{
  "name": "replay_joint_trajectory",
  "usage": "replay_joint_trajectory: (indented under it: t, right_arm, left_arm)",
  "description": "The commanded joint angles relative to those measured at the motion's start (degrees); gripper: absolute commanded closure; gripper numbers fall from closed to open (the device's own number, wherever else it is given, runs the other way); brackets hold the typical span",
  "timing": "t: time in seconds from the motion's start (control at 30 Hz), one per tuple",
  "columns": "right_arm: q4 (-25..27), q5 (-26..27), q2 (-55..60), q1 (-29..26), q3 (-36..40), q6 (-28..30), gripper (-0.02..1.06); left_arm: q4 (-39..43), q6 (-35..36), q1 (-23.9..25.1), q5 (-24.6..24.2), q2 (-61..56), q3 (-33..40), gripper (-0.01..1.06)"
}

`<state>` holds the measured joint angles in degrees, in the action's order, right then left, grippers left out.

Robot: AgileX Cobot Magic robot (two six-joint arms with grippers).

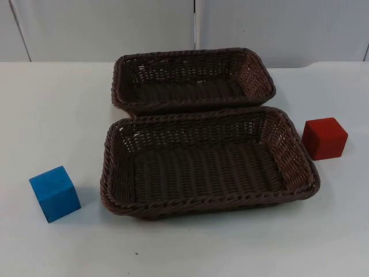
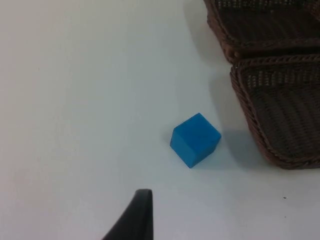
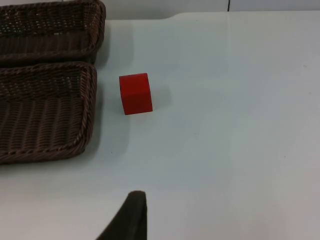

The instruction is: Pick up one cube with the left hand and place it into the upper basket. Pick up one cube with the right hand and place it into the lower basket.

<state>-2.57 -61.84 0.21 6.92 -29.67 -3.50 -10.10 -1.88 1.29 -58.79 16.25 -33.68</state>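
Note:
A blue cube (image 1: 55, 193) rests on the white table left of the lower basket (image 1: 207, 205), a short gap from its rim. A red cube (image 1: 324, 138) stands close to that basket's right end. The upper basket (image 1: 193, 57) lies just behind the lower one, their long rims touching; both are dark brown wicker and hold nothing. My left gripper (image 2: 141, 212) hovers above the table, apart from the blue cube (image 2: 195, 139). My right gripper (image 3: 131, 215) likewise hangs well short of the red cube (image 3: 135, 93), touching nothing.
The grey partition wall (image 1: 104, 29) closes the table behind the upper basket. Bare white table top (image 1: 190, 248) stretches in front of the baskets and out past both cubes.

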Motion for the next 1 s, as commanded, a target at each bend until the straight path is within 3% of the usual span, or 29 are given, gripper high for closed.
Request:
replay_joint_trajectory:
  t: [0.0,0.5,0.97]
  right_arm:
    - [-0.24,0.07,-0.21,-0.35,0.09,0.32,-0.01]
    - [-0.24,0.07,-0.21,-0.35,0.09,0.32,-0.01]
    - [-0.24,0.07,-0.21,-0.35,0.09,0.32,-0.01]
  left_arm:
    - [-0.74,-0.61,0.19,2.41,3.24,-0.43,0.00]
    - [-4.05,-7.46,0.19,12.75,22.11,-0.72,0.00]
    - [-9.00,-12.84,0.19,15.46,40.67,-5.43,0.00]
